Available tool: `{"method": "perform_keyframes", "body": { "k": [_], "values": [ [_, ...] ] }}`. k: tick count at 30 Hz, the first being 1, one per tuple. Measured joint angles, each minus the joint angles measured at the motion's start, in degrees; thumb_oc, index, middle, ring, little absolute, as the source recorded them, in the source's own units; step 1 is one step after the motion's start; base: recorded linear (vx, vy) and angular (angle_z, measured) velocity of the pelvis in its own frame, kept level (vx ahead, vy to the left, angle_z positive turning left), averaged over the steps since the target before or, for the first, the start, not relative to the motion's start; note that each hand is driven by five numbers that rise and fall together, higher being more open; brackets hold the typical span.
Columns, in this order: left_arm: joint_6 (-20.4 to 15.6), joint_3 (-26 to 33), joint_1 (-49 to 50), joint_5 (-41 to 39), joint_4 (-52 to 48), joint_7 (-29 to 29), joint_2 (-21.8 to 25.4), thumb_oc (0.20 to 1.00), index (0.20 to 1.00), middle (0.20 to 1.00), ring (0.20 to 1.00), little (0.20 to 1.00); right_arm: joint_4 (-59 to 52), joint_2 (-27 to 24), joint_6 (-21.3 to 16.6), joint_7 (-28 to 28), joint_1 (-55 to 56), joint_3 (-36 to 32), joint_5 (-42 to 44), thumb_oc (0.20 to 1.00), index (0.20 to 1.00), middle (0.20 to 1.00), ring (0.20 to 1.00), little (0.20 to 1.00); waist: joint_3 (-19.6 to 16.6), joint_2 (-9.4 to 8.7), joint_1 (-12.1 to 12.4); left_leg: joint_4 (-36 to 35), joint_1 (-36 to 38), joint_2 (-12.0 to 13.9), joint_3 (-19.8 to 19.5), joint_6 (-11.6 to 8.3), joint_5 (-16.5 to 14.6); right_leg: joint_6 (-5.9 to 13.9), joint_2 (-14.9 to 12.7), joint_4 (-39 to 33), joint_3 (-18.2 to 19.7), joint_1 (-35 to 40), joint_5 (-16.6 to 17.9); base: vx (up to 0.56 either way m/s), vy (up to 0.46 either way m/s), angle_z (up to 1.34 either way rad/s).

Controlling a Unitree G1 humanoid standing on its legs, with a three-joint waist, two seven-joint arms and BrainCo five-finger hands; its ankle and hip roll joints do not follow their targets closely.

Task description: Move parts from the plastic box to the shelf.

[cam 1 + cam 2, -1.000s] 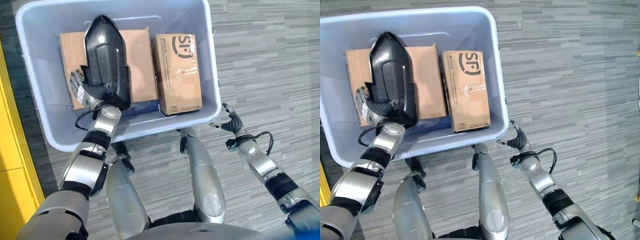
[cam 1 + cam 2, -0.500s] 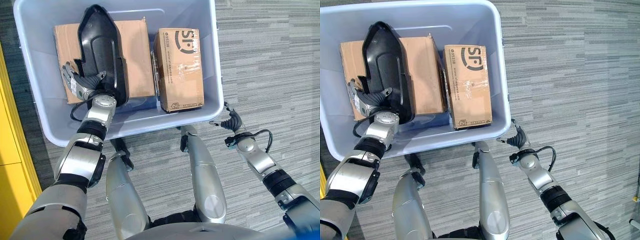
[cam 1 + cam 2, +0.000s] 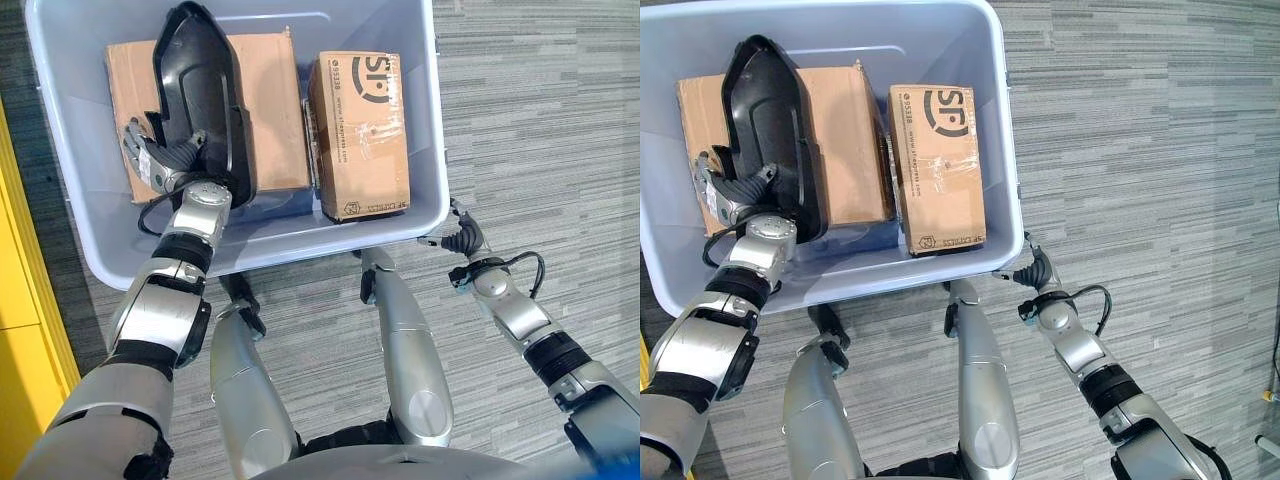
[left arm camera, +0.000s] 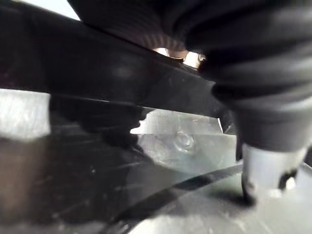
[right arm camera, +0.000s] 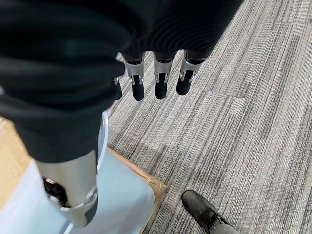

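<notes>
Black moulded plastic part (image 3: pixel 200 100), long and pointed at its far end, lies inside the pale blue plastic box (image 3: pixel 432 120), resting over the larger of two cardboard cartons. The box sits on a grey striped carpet (image 3: pixel 540 120), with a yellow panel (image 3: pixel 25 330) along the robot's left side. In the right wrist view a person's black shoe (image 5: pixel 204 209) stands on the carpet beside a carton corner.

The left hand (image 3: pixel 160 165) reaches over the box's near wall and is starting to close on the part: its fingers are still nearly spread at the part's left edge near the part's near end, with the wrist just below it. The part stretches away from that hand toward the far wall of the box. In the left wrist view the dark glossy surface of the part (image 4: pixel 97 161) sits right against the hand.

Beneath the part lies the large flat carton (image 3: pixel 270 110), and just to the right of the hand and part stands a smaller printed carton (image 3: pixel 360 135), touching or nearly touching the large one.

The right hand (image 3: pixel 458 240) hangs outside the box, just beside its near right corner over the carpet, holding nothing; its fingers (image 5: pixel 161 83) point downward, straight and relaxed, slightly apart.
</notes>
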Motion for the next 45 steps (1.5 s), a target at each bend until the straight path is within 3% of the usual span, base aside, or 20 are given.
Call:
{"method": "perform_keyframes", "body": {
  "k": [6,13,21,26,30,34,37,39,41,45],
  "values": [
    [-1.5,3.1,-1.7,-8.5,1.1,0.9,3.3,0.2,0.2,0.2,0.2,0.2,0.0,0.0,0.7,0.0,0.0,0.2,0.1,1.0,1.0,1.0,1.0,1.0,-0.1,-0.08,0.2,0.2,-0.2,0.2,-0.5,-0.11,-0.1,0.01,0.3,0.1,0.0,0.0,0.0,0.01,-0.036,0.01],
    [-3.4,4.3,-2.8,-13.3,2.6,10.0,2.4,0.2,0.2,0.2,0.2,0.2,0.1,0.2,-0.4,-2.3,-0.2,2.8,1.2,1.0,1.0,1.0,1.0,1.0,-0.6,-0.88,0.0,1.0,-1.0,0.6,-1.6,-0.69,-0.1,-0.53,0.6,0.7,-0.8,0.0,0.3,0.0,-0.058,0.02],
    [-8.1,5.4,-3.3,-15.4,3.0,10.6,1.0,0.2,0.2,0.2,0.2,0.2,0.3,0.2,-0.4,-4.7,0.1,3.6,3.3,1.0,1.0,1.0,1.0,1.0,-0.7,-1.13,0.4,1.9,-2.0,0.7,-2.5,-0.69,-0.1,-0.55,0.5,0.8,-1.3,0.0,0.3,-0.01,-0.02,0.02],
    [-10.1,6.7,-0.4,-11.9,0.3,10.8,0.2,0.2,0.2,0.2,0.2,0.2,-0.1,0.2,-0.8,-4.5,0.4,3.5,3.3,1.0,1.0,1.0,1.0,1.0,-0.7,-1.13,0.1,1.5,-0.8,0.5,-2.5,-0.68,0.1,-1.08,0.5,1.0,-1.3,0.9,0.8,-0.03,0.007,0.0],
    [-11.2,6.3,8.2,-8.0,-5.8,11.6,-2.2,0.2,0.2,0.2,0.2,0.2,-3.1,0.1,-1.4,-4.4,4.1,3.2,3.2,1.0,1.0,1.0,1.0,1.0,-0.7,-1.13,0.6,-2.9,6.4,-0.6,-0.8,-0.82,1.2,-0.98,0.1,-0.5,-0.7,6.0,0.7,-0.04,0.031,-0.04],
    [-15.3,6.9,15.4,-3.6,-12.1,12.5,-2.0,0.2,0.2,0.2,0.2,0.2,-6.7,0.0,-1.8,-3.2,7.8,1.0,2.5,1.0,1.0,1.0,1.0,1.0,-0.6,-0.87,2.0,-8.6,14.3,-2.0,1.3,-0.63,3.2,-0.67,-0.3,-2.9,-0.2,11.3,0.4,-0.01,0.072,-0.05],
    [-17.5,8.9,22.2,-0.6,-19.5,12.5,-1.7,0.2,0.2,0.2,0.2,0.2,-8.6,-0.4,-2.1,-0.9,11.6,-2.9,0.8,1.0,1.0,1.0,1.0,1.0,0.0,1.18,3.1,-14.3,23.7,-3.2,2.8,-0.88,4.9,-0.51,-0.6,-5.4,-0.1,18.8,0.7,0.02,0.091,-0.03],
    [-19.5,9.2,25.6,1.9,-21.0,12.9,-2.6,0.2,0.2,0.2,0.2,0.2,-10.2,-1.5,-2.6,0.2,14.0,-3.9,-0.3,1.0,1.0,1.0,1.0,1.0,-0.2,3.75,3.4,-16.5,28.0,-3.5,3.5,-0.88,5.2,-0.07,-0.6,-6.7,-0.2,22.8,0.7,0.06,0.077,-0.02],
    [-19.3,10.8,29.4,5.2,-27.0,14.5,-2.9,0.2,0.2,0.2,0.2,0.2,-12.0,-1.8,-2.5,2.0,15.9,-5.0,-2.2,1.0,1.0,1.0,1.0,1.0,-0.1,5.98,3.5,-19.6,32.6,-4.0,4.2,-0.42,5.8,0.39,-0.8,-8.1,-0.8,26.5,0.1,0.09,0.06,0.04],
    [-19.7,12.1,31.2,11.8,-34.5,19.5,-1.8,0.2,0.2,0.2,0.2,0.2,-13.0,-3.5,-2.4,4.0,18.5,-5.8,-3.5,1.0,1.0,1.0,1.0,1.0,-4.1,11.27,4.3,-22.7,36.6,-4.3,4.4,-0.31,6.1,0.88,-0.8,-9.4,-1.5,30.3,-0.8,0.12,0.056,0.08]
  ]
}}
